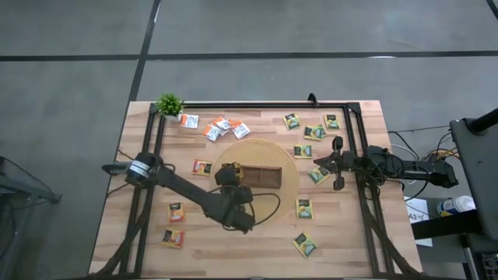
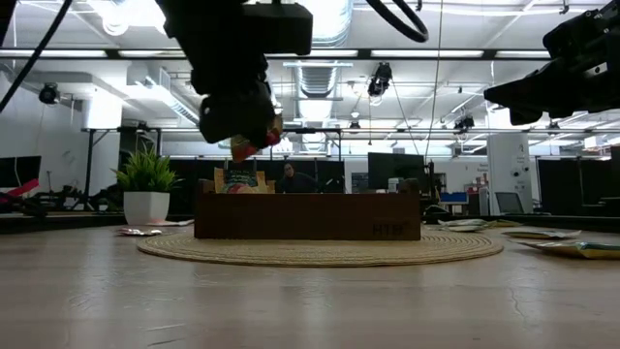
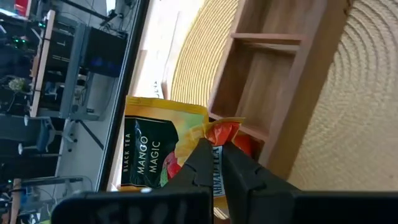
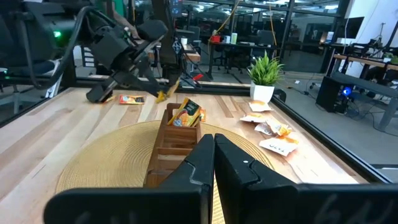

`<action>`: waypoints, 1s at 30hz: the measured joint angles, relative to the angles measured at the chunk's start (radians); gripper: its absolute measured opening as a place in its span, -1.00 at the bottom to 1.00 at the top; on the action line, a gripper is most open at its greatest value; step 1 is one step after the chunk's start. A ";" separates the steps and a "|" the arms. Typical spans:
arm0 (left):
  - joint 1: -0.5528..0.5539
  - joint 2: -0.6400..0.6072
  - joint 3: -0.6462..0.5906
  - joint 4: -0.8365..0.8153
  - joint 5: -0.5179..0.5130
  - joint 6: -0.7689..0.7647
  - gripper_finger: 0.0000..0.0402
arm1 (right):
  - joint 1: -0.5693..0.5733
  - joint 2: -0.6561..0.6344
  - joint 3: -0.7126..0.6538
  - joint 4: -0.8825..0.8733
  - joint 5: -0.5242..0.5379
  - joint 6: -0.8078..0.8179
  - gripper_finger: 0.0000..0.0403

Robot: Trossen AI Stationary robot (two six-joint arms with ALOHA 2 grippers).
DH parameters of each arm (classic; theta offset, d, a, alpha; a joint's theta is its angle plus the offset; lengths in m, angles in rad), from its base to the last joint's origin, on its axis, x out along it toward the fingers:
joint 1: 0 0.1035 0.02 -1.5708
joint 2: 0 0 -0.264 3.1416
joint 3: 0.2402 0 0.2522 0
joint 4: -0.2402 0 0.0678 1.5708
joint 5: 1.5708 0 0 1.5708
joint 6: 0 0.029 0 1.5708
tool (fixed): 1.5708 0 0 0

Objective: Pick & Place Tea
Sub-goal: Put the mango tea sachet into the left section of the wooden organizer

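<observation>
My left gripper is shut on a yellow and orange-red tea sachet. It hovers just over the left end of the long wooden tray, which lies on a round woven mat. A yellow and dark green sachet stands upright in that end compartment. Several more sachets lie flat on the table around the mat. My right gripper waits shut at the table's right side. My left gripper pinches the sachet between its two fingers, slanting down from the table's near left. The sachet stands edge-on between the fingers, its orange-red end sticking out past the fingertips. It hangs clear of the tray, just over the left end compartment.
A small potted plant stands at the far left corner. A black rail frame runs around the work area. Loose sachets lie far right, near right and near left.
</observation>
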 joint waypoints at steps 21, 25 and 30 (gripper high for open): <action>0.062 -0.001 -0.147 0.104 0.032 0.039 -0.93 | 0.000 0.000 0.000 0.000 0.000 0.000 -0.96; 0.077 -0.001 -0.147 0.105 0.031 0.040 -0.92 | 0.000 0.000 0.000 0.000 0.000 0.000 -0.96; 0.095 -0.001 -0.147 0.104 0.054 0.066 -0.83 | 0.000 0.000 0.000 0.000 0.000 0.000 -0.96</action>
